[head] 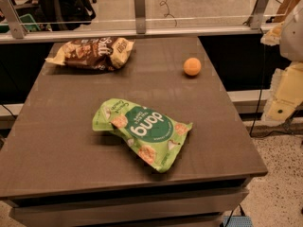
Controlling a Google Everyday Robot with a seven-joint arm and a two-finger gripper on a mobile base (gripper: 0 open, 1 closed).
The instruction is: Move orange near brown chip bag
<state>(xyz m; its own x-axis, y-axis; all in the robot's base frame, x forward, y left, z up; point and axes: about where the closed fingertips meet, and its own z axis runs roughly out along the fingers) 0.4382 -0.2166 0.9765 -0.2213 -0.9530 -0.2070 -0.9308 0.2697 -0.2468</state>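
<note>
The orange (192, 66) is a small round fruit on the far right part of the dark table (57, 141). The brown chip bag (92, 53), dark brown with cream ends and white lettering, lies at the far left corner of the table. The two are well apart, with bare tabletop between them. My gripper (283, 103) shows as a cream and white shape at the right edge of the view. It is off the table, to the right of the orange, and holds nothing that I can see.
A bright green "dang" bag (142, 131) lies in the middle of the table, towards the front. A glass barrier with metal posts (139, 11) runs along the table's far edge. The floor (279, 193) lies to the right of the table.
</note>
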